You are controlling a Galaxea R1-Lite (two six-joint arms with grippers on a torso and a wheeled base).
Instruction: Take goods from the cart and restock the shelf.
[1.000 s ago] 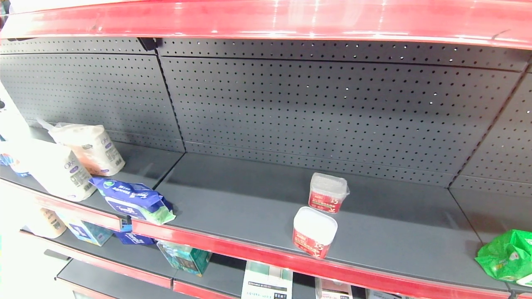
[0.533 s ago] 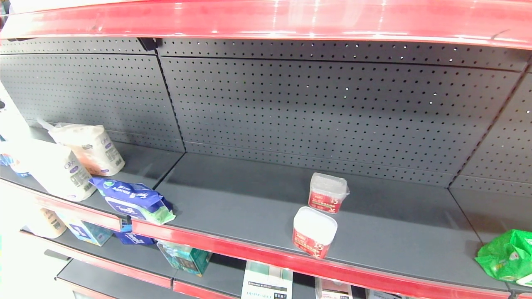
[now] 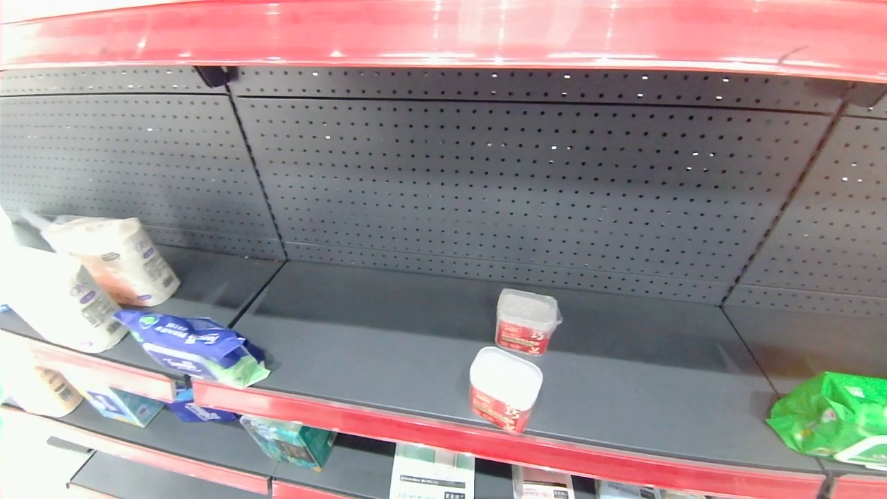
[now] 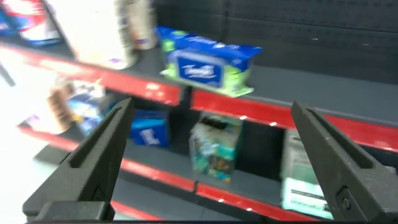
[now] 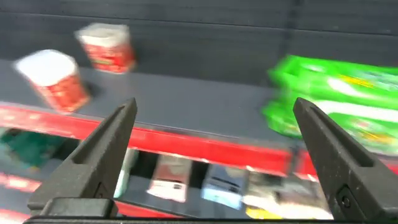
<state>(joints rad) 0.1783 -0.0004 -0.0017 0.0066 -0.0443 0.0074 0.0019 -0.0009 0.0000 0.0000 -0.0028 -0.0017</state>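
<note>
The dark grey metal shelf with a red front lip (image 3: 388,326) is carrying all the goods in view. A red-labelled plastic tub with a white lid (image 3: 504,388) is standing upright at the front edge of the centre board. A second red-labelled tub (image 3: 527,321) is standing just behind it, toward the perforated back panel (image 3: 527,187), and the two are not touching. A blue soft pack of wipes (image 3: 190,341) is lying at the front edge where the left board is meeting the centre board. Two white wrapped paper packs (image 3: 114,260) are standing on the left board behind it. A green soft pack (image 3: 828,416) is lying at the front edge of the right board. The left gripper (image 4: 211,109) is facing the red lip below the blue pack, its jaws spread wide and holding nothing. The right gripper (image 5: 214,106) is facing the lip between the tubs and the green pack, likewise wide apart and empty.
</note>
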